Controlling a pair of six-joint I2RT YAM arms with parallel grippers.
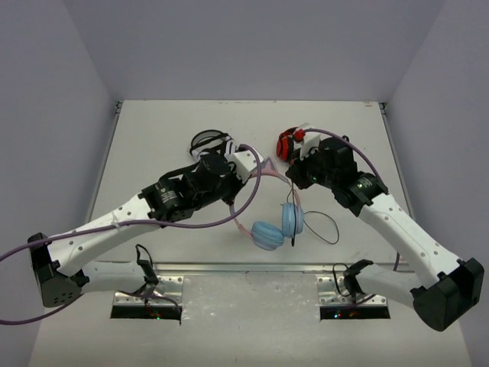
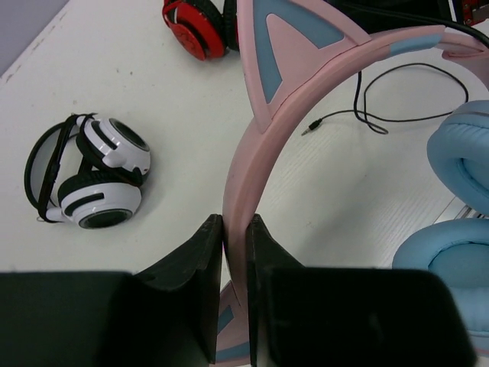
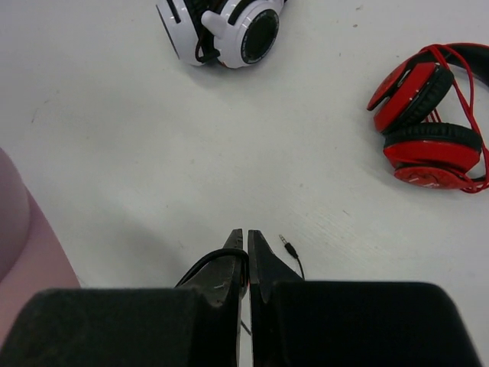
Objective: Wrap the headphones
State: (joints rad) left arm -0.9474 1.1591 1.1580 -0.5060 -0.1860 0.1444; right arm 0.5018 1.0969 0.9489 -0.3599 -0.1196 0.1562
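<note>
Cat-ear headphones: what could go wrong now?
1. The right tool pinches the thin black cable well away from its plug; it might slip out.
2. The left tool grips only the pink headband, so the blue earcups could swing and tangle the loose cable.

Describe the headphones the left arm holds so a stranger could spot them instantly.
Above the white table, look at the middle, toward the front edge. The headphones there have their band pinched by the left tool. Unlike the black-and-white pair and the red pair farther back, they are pink with cat ears and light-blue cups.
</note>
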